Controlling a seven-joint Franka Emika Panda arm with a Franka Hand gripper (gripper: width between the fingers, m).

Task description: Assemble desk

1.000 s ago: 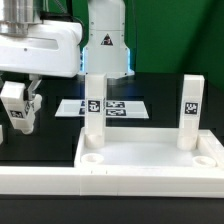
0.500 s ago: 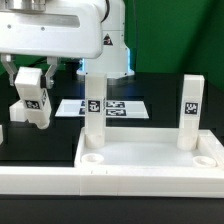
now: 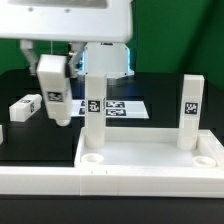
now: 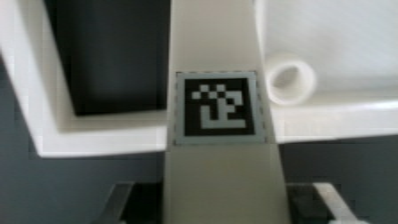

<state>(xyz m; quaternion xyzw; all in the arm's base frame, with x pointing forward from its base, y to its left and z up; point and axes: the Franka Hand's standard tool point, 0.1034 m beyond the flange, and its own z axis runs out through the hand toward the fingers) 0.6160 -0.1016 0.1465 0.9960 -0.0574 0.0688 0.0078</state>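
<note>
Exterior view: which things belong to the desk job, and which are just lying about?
Job: large white plastic tray-like desk top; held white square tagged leg; two upright legs; loose leg.
Not job: flat white marker board; long low white rail.

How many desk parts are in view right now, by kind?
Desk top: 1
Legs: 4 (standing leg on the exterior view's left, standing leg on its right, held leg in the gripper, loose leg lying on the table)
Total: 5
</note>
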